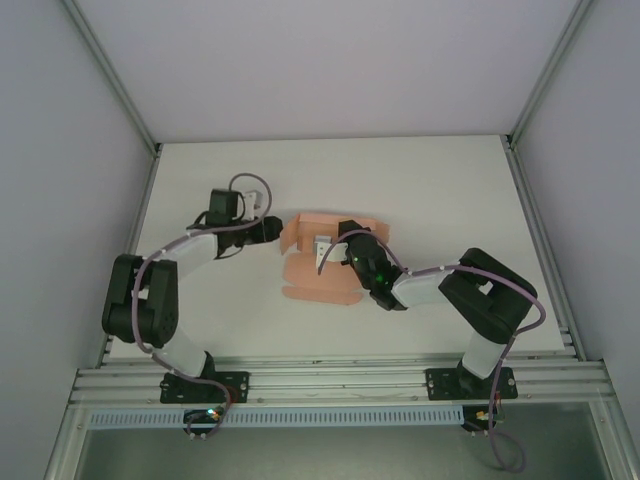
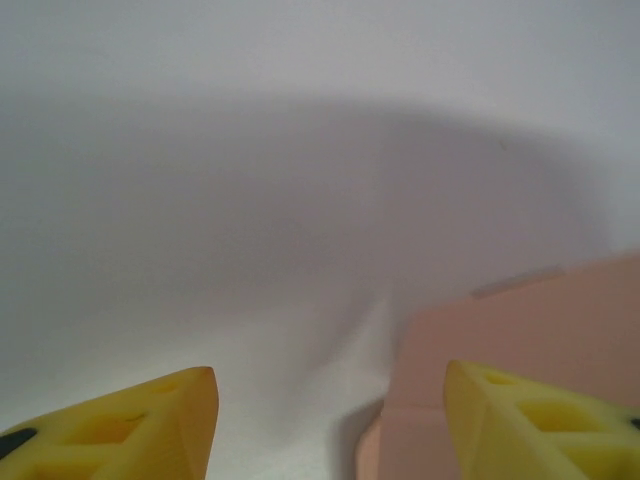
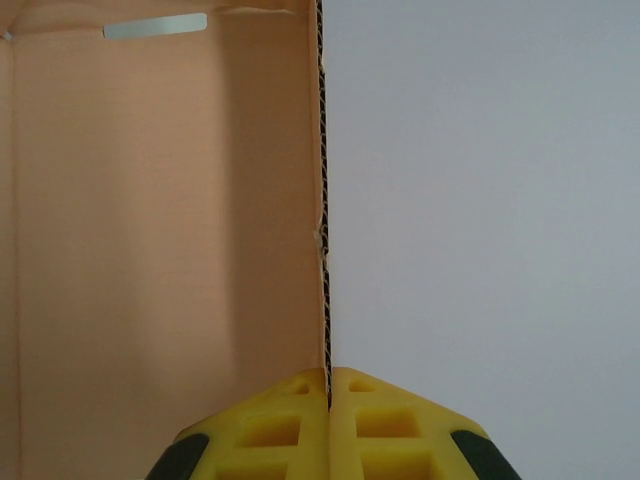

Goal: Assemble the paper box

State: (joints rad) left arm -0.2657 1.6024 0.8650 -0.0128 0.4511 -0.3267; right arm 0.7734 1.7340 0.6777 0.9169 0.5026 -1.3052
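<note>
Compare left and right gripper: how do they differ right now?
Left gripper has its jaws apart, nothing pinched; right gripper is shut on a card edge of the paper box. Left sits at the box's left edge; right reaches over its middle. Both have yellow fingers.

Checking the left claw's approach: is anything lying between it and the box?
Nothing visible does. The left claw is open over bare table, and the box edge lies right beside one of its fingers. The right claw is shut on a box wall, away from that side.
</note>
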